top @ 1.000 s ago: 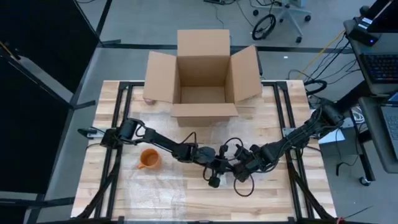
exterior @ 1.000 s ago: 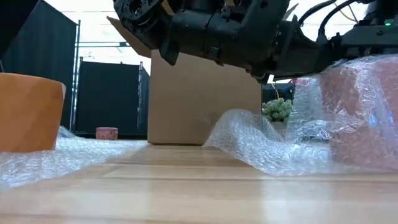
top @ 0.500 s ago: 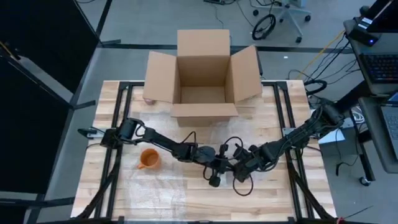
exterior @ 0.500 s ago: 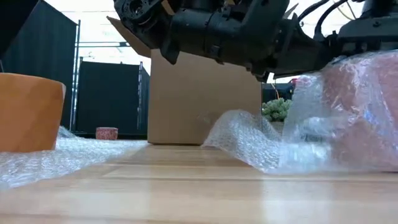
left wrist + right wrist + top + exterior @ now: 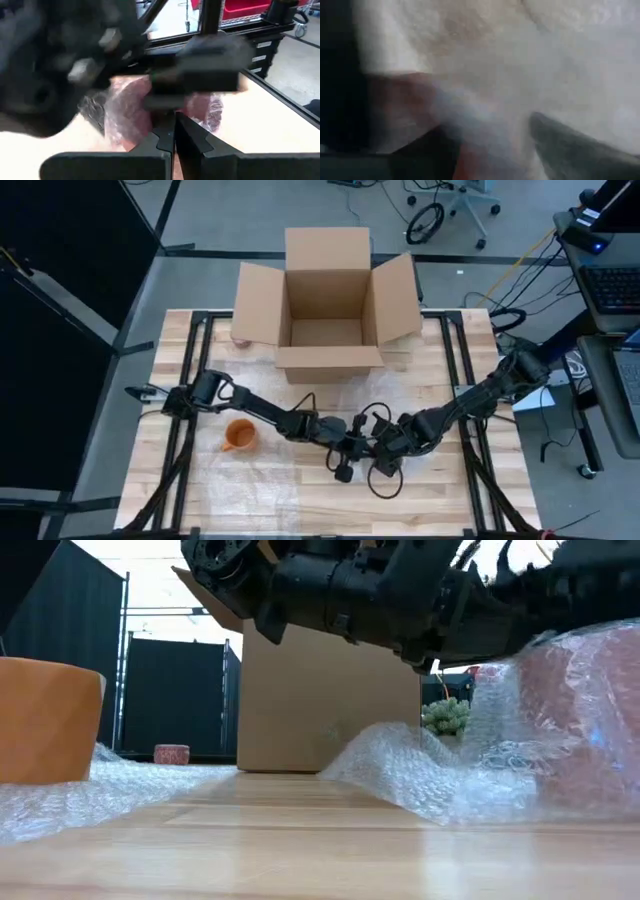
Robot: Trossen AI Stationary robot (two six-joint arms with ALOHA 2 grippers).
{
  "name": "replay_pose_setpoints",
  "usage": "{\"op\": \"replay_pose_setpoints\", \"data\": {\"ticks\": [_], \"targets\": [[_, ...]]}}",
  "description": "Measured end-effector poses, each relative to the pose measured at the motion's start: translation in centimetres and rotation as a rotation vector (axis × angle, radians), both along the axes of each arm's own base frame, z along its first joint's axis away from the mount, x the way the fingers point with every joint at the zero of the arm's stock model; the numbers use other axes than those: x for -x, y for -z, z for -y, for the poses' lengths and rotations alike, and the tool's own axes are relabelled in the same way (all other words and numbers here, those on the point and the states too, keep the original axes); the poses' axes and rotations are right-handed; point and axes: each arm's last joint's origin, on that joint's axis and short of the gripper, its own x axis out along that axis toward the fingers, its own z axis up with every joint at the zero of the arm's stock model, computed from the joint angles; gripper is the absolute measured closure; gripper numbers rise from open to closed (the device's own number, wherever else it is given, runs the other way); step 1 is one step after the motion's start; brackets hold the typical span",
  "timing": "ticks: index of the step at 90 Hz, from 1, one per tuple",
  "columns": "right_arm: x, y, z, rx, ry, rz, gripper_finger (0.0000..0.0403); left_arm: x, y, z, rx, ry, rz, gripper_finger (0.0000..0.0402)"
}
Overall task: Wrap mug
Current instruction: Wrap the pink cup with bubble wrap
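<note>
A pink mug swathed in bubble wrap [image 5: 580, 725] [image 5: 132, 107] lies near the table's middle, hidden under both grippers in the high view. My left gripper [image 5: 347, 452] [image 5: 174, 131] is shut at the wrapped mug's near side. My right gripper [image 5: 386, 454] reaches in from the right and sits over the mug; it shows blurred in the left wrist view [image 5: 200, 70]. The bubble wrap sheet [image 5: 285, 470] [image 5: 400, 765] spreads across the table. An orange mug [image 5: 239, 436] [image 5: 45, 720] stands on the sheet's left part. My left gripper has its fingertips [image 5: 165, 137] closed against the bubble wrap at the foot of the wrapped mug [image 5: 150, 125]. The fingers come in low, from the table's left. Whether a layer lies between them cannot be seen. My right gripper is closed around the wrapped mug [image 5: 470, 100], whose wrap fills the space between the fingers. Blur hides which part it has. The mug rests on the table, as the low view shows.
An open cardboard box [image 5: 325, 300] [image 5: 330, 700] stands at the table's far middle. A small pink object [image 5: 172, 753] sits to the left of the box. Bare wood lies along the near edge [image 5: 300, 515].
My right gripper has shifted a little toward the table's left and near edge. The wrapped mug rocked toward the left with its wrap pulled along, then settled back to the right. My left gripper has kept its place.
</note>
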Motion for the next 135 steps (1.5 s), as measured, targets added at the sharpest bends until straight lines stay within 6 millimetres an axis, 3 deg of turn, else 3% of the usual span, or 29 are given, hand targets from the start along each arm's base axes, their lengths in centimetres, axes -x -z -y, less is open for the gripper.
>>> {"op": "replay_pose_setpoints", "data": {"ticks": [46, 62, 105, 121, 135], "targets": [[-0.7, -5.6, -0.1, 0.102, -0.057, -0.033, 0.0177, 0.0, 0.0, 0.0, -0.002, -0.001, 0.001, 0.0402], [-0.9, -6.3, -0.2, 0.100, -0.070, -0.015, 0.0177, 0.0, 0.0, 0.0, -0.004, -0.001, 0.001, 0.0402], [0.4, 1.1, -0.1, 0.079, 0.001, -0.007, 0.0183, 0.0, 0.0, 0.0, -0.003, -0.001, 0.001, 0.0402], [0.9, 2.8, 0.1, 0.065, 0.014, 0.036, 0.0209, 0.0, 0.0, 0.0, -0.002, -0.001, 0.001, 0.0402], [0.8, 3.0, 0.1, 0.064, -0.008, 0.058, 0.0256, 0.0, 0.0, 0.0, -0.003, -0.002, 0.002, 0.0402]]}}
